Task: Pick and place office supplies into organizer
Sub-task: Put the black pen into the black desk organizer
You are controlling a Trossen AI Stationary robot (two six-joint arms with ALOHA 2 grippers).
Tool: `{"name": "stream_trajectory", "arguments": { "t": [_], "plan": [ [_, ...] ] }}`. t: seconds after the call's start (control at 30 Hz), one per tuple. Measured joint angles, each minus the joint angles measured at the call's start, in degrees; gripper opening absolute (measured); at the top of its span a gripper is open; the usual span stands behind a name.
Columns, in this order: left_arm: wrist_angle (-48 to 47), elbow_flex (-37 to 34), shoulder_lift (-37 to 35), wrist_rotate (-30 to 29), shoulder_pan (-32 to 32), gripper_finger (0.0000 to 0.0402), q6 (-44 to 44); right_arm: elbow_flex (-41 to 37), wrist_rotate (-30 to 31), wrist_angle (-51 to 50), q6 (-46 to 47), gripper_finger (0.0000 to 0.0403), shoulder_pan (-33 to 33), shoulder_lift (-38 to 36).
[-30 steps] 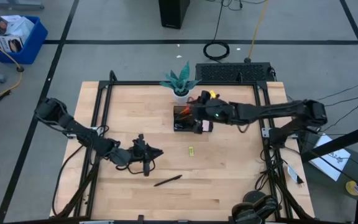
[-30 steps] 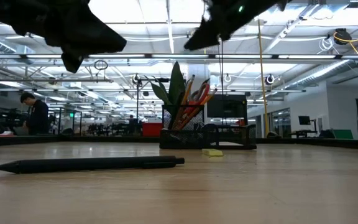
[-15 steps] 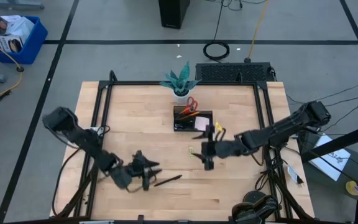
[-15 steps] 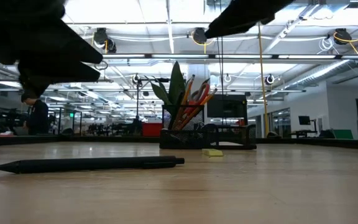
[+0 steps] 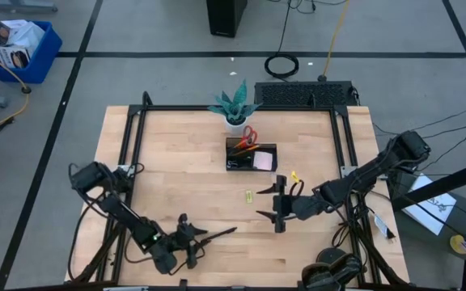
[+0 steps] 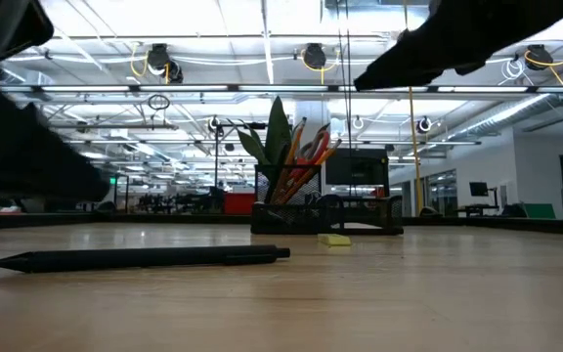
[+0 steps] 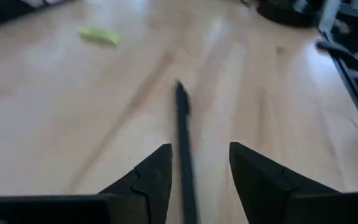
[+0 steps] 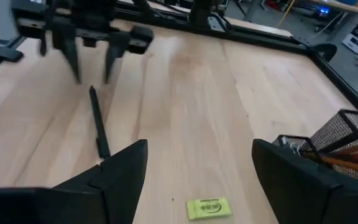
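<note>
Left gripper (image 5: 191, 241) spread open astride the slim black pen (image 5: 219, 234) on smooth wood, right gripper (image 5: 279, 203) wide and empty, mesh organizer (image 5: 250, 155) far back holding pencils, scissors.

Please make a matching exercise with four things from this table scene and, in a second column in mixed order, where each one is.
1. black pen
2. yellow-green eraser
3. red-handled scissors
4. left gripper

a. standing in the organizer
b. lying alone mid-table
c. open, lined up with the pen's end
d. flat on the wood near the front edge

Pairs: 1-d, 2-b, 3-a, 4-c
</note>
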Motion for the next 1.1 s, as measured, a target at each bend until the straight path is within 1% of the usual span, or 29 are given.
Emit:
{"name": "stream_trajectory", "arguments": {
  "t": [0.07,0.13,0.27,0.4,0.63,0.8,0.87,0.93,1.1],
  "plan": [
    [-0.08,0.83,1.67,1.47,-0.38,0.0158,-0.64,-0.78,-0.02,1.92,-0.26,0.0278,-0.04,0.03],
    [-0.28,1.72,3.76,1.13,-0.40,0.0154,-0.95,-1.01,-0.05,3.73,-0.68,0.0278,-0.09,0.01],
    [-0.51,2.83,7.45,1.65,1.28,0.0152,-1.68,-1.18,-0.13,5.89,-1.74,0.0279,-0.09,0.01],
    [0.20,3.11,9.61,2.89,2.16,0.0152,-2.12,-1.18,-0.16,7.96,-2.66,0.0278,-0.09,-0.01],
    [-0.97,3.11,10.11,3.09,2.26,0.0152,-2.46,-1.18,-0.53,8.49,-2.82,0.0276,-0.02,-0.01],
    [-1.93,3.11,10.17,3.17,2.31,0.0150,-2.55,-2.14,-1.87,8.94,-1.71,0.0277,0.01,-0.01],
    [-3.76,3.15,10.15,3.57,2.33,0.0141,-3.93,-2.95,-1.85,8.99,-0.22,0.0276,0.02,-0.01],
    [-5.42,3.19,10.13,3.63,2.32,0.0124,-6.27,-3.72,-1.84,8.97,1.23,0.0274,0.00,-0.01],
    [-6.05,3.05,10.13,2.66,2.20,0.0061,-5.34,-5.30,-1.88,8.97,3.95,0.0270,0.02,-0.01]
  ]
}}
